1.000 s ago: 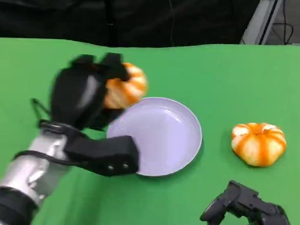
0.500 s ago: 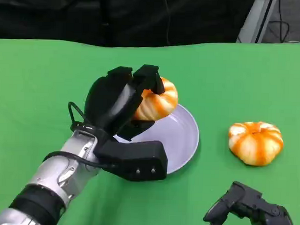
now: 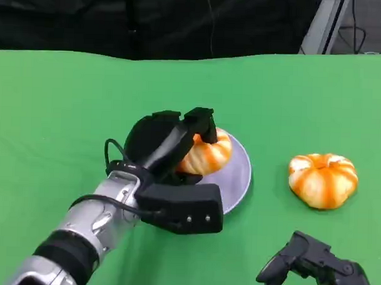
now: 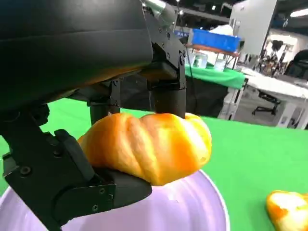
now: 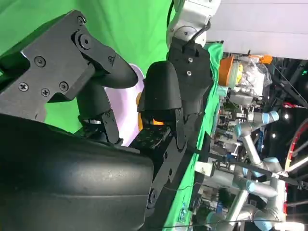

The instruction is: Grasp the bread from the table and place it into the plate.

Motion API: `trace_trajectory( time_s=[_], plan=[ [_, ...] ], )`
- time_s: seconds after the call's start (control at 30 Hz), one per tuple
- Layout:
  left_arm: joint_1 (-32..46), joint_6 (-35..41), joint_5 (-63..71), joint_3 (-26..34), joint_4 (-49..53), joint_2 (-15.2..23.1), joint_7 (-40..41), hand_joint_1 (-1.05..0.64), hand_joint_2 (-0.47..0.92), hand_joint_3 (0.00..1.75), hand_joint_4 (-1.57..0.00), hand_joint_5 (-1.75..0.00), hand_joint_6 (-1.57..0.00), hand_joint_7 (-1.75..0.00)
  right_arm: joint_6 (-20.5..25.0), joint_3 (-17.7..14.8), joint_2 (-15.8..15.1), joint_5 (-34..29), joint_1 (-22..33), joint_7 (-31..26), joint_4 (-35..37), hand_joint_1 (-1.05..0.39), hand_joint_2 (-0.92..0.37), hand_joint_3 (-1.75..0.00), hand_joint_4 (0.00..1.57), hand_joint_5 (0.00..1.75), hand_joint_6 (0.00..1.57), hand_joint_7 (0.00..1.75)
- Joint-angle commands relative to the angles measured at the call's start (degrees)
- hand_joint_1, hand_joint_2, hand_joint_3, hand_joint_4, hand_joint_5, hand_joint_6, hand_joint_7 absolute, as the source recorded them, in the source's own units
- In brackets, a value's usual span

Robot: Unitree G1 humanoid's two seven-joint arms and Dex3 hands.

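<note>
Head view shows the left hand gripping one bread with its fingers closed around it, just above the plate. So the grasp is done; lowering and letting go are left. A second bread lies on the green worktop, well apart. The right hand holds nothing, its fingers curled in.

Bright green surface fills most of the frame. A lavender plate sits right on it near the middle, and an orange-striped bread lies further right.
</note>
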Motion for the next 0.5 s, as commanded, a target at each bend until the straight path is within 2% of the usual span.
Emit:
trace_trajectory(
  time_s=[0.03, 0.07, 0.1, 0.13, 0.17, 0.2, 0.23, 0.3, 0.37, 0.5],
  plan=[
    [-1.2, 2.1, -0.5, 0.0, 0.1, 0.3, -3.1, -0.22, 0.55, 0.84, -0.74, -1.75, -0.81, -1.07, -0.2, 0.0, -0.1, 0.4, 0.2, -0.1, -0.5, -0.09, -0.36, -1.26, 0.70, 1.61, 0.77, 1.34],
    [-1.4, 4.7, 0.2, -0.7, -0.6, 0.6, -6.7, -0.22, 0.56, 0.83, -0.74, -1.75, -0.82, -1.05, -0.3, -0.1, -0.1, 0.0, 0.2, -0.3, -0.5, -0.09, -0.36, -1.26, 0.70, 1.61, 0.77, 1.34],
    [-1.6, 6.9, 0.9, -1.4, -1.3, 0.8, -9.6, -0.33, 0.70, 0.57, -0.47, -1.21, -0.57, -0.71, -0.5, -0.1, -0.1, -0.3, 0.2, -0.4, -0.5, -0.09, -0.36, -1.26, 0.70, 1.61, 0.77, 1.34],
    [-1.6, 8.7, 1.4, -1.8, -1.9, 1.0, -11.8, -0.42, 0.83, 0.33, -0.36, -0.70, -0.46, -0.34, -0.5, -0.2, -0.1, -0.6, 0.2, -0.5, -0.6, -0.09, -0.36, -1.26, 0.70, 1.61, 0.77, 1.34],
    [-1.5, 9.8, 1.6, -2.1, -2.6, 1.1, -13.2, -0.45, 0.87, 0.25, -0.33, -0.51, -0.44, -0.20, -0.5, -0.2, -0.1, -0.7, 0.2, -0.6, -0.6, -0.09, -0.36, -1.26, 0.70, 1.61, 0.77, 1.34],
    [-1.4, 11.7, 2.5, -2.6, -3.2, 1.2, -14.5, -0.46, 0.90, 0.21, -0.31, -0.41, -0.42, -0.13, -0.6, -0.1, -0.1, -0.6, 0.2, -0.6, -0.5, -0.09, -0.36, -1.26, 0.70, 1.61, 0.77, 1.34],
    [-1.2, 13.2, 3.1, -3.0, -3.9, 1.3, -15.4, -0.64, 0.91, 0.28, -0.13, -0.25, -0.25, -0.06, -0.6, -0.1, -0.1, -0.5, 0.2, -0.6, -0.5, -0.09, -0.36, -1.26, 0.70, 1.61, 0.77, 1.34],
    [-0.8, 15.3, 3.6, -3.4, -5.0, 1.5, -17.2, -0.73, 0.92, 0.32, -0.03, -0.16, -0.16, -0.02, -0.5, -0.1, -0.1, -0.5, 0.2, -0.6, -0.5, -0.09, -0.36, -1.27, 0.70, 1.61, 0.77, 1.34],
    [-0.4, 16.6, 3.3, -3.4, -6.5, 2.0, -19.2, -0.85, 0.92, 0.41, -0.01, -0.03, -0.07, -0.01, -0.5, -0.1, -0.1, -0.4, 0.2, -0.5, -0.5, -0.10, -0.36, -1.26, 0.70, 1.61, 0.77, 1.34],
    [0.8, 16.9, 1.7, -2.4, -10.2, 3.2, -22.6, -0.98, 0.92, 0.53, 0.00, 0.00, 0.00, 0.00, -0.5, -0.1, -0.2, -0.4, 0.1, -0.5, -0.3, -0.11, -0.37, -1.25, 0.70, 1.61, 0.77, 1.34]
  ],
)
